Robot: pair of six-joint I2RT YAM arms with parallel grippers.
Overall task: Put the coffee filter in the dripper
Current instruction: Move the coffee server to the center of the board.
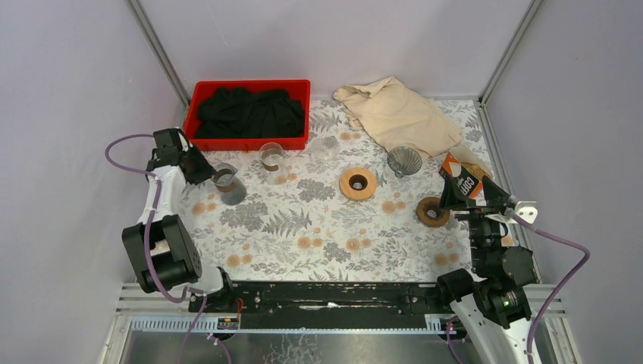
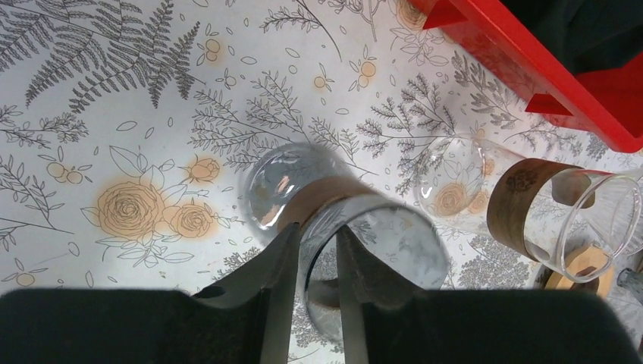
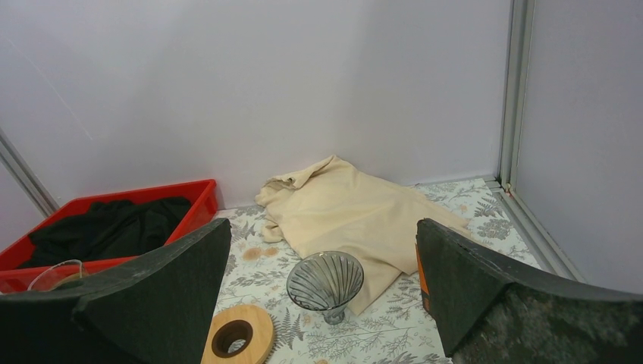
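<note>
Right claw (image 3: 321, 227) gapes wide and empty, facing the glass dripper (image 3: 324, 282) near the desk's (image 1: 303, 227) far right corner.
The dripper, a smoky ribbed cone, mouth up, stands straight ahead beside crumpled beige cloth (image 3: 341, 205). Brown paper filters show in an open orange pack (image 1: 461, 178) at the right edge. Left claw (image 2: 317, 227), nearly closed, straddles a glass jug's (image 2: 379, 235) rim, grip unclear.

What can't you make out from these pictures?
Orange packet: top view, the right arm covers its lower edge.
Red bin: top view, black cloth hides its floor.
Glass carafe: left wrist view, the left claw blocks its near side; whether the fingers pinch its wall is unclear.
Coffee filter: top view, the packet hides its lower part.
</note>
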